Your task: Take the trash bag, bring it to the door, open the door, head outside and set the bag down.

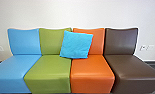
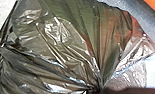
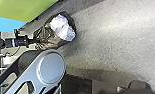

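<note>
In the right wrist view the left gripper [image 3: 35, 41] is shut on the gathered top of the trash bag [image 3: 48, 40], a dark see-through bag with white contents bulging at its far end. The left wrist view has the trash bag [image 2: 60, 42] very close, its shiny, crinkled film drawn together into tight folds. Green and orange tints come through the film. Whether the bag touches the floor I cannot tell.
Ahead in the head view stands a row of blue [image 1: 25, 42], green [image 1: 49, 67], orange [image 1: 91, 67] and brown [image 1: 121, 42] seats against a white wall [image 1: 75, 13]. A blue cushion [image 1: 76, 45] leans across the green and orange backrests. Grey floor [image 3: 118, 40] extends beside the bag.
</note>
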Motion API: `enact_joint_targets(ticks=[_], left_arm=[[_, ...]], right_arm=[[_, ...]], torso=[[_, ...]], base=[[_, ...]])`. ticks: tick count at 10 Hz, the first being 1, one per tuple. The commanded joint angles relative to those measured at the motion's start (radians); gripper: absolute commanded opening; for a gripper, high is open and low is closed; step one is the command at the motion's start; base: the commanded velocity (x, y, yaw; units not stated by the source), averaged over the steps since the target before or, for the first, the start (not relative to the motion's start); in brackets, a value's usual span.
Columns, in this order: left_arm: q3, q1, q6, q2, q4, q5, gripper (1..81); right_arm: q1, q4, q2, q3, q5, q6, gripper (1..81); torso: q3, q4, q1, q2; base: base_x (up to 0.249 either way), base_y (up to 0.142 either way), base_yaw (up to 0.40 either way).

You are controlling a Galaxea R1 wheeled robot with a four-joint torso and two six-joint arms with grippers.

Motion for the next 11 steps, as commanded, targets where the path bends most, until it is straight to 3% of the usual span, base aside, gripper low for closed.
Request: enact_joint_targets(ticks=[1,7,8,9,11], left_arm=[[0.057,-0.108,0.004,-0.061,-0.025,0.06,1.0],[0.059,-0.101,0.007,-0.067,-0.017,0.063,1.0],[0.063,-0.087,0.027,-0.072,-0.013,0.065,1.0],[0.074,-0.067,0.059,-0.083,-0.013,0.067,1.0],[0.132,-0.01,0.122,-0.129,-0.013,0.063,1.0]], right_arm=[[0.056,0.01,-0.031,0.003,-0.049,-0.001,81.1],[0.025,0.01,0.03,-0.077,-0.049,-0.001,81.1],[0.015,0.013,0.058,-0.109,-0.049,-0.001,81.1],[0.002,0.013,0.084,-0.133,-0.047,-0.001,81.1],[-0.033,0.009,0.145,-0.187,-0.047,-0.001,81.1]], torso=[[0.098,0.0,-0.064,0.1],[0.301,0.0,-0.201,0.308],[0.237,0.0,-0.222,0.339],[0.267,0.0,-0.243,0.372],[0.286,0.0,-0.276,0.423]], base=[[0.0,0.0,0.0],[0.0,0.0,0.0],[0.0,0.0,0.0],[0.0,0.0,0.0],[0.0,0.0,0.0]])
